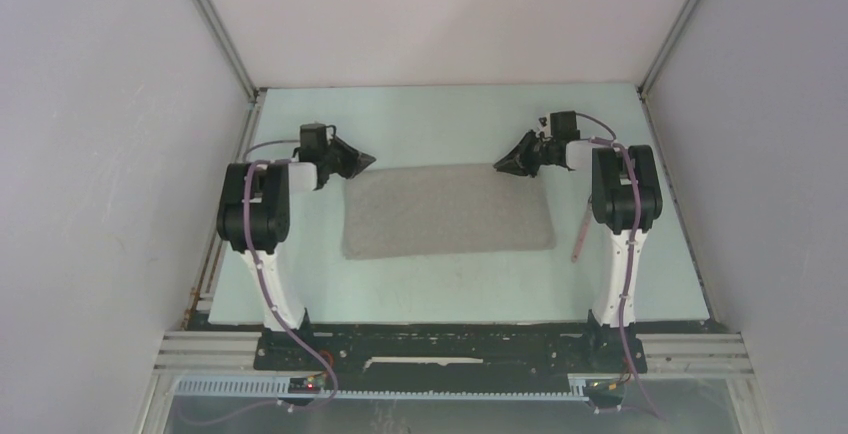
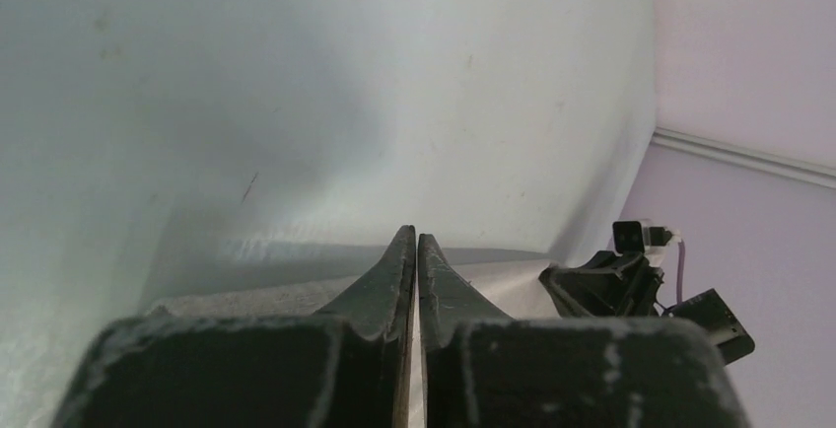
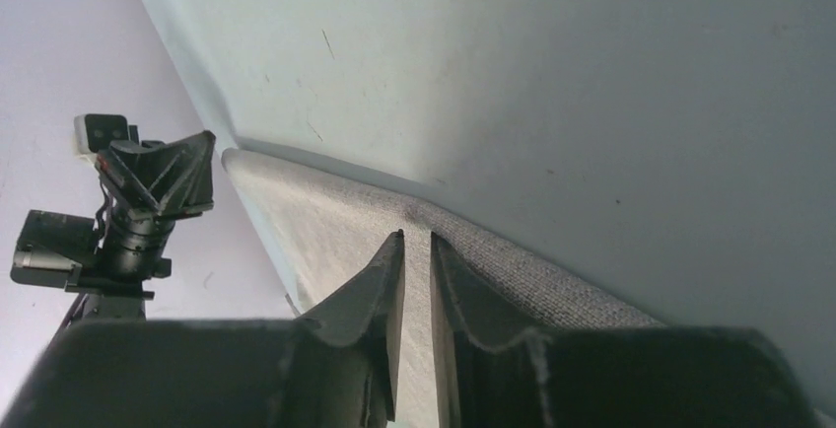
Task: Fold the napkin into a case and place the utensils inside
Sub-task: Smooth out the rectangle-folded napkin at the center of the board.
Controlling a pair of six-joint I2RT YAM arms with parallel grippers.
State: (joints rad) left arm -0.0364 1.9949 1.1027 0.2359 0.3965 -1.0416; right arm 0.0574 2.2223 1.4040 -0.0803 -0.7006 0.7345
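Observation:
The taupe-grey napkin (image 1: pixel 447 211) lies flat on the table as a wide rectangle. My left gripper (image 1: pixel 368 161) hovers at its far left corner, jaws shut with nothing between them (image 2: pixel 415 234); the cloth (image 2: pixel 246 298) shows just below the tips. My right gripper (image 1: pixel 500 166) is at the far right corner, jaws parted by a narrow gap and empty (image 3: pixel 417 237), over the cloth's far edge (image 3: pixel 325 221). A pale pink utensil handle (image 1: pixel 579 234) lies right of the napkin, beside the right arm. The teal handle and the fork tines are out of view.
The pale green table top (image 1: pixel 450 124) is boxed in by white walls at the back and on both sides. The right arm's base column (image 1: pixel 615 274) stands next to the pink handle. Each wrist view shows the other gripper across the napkin.

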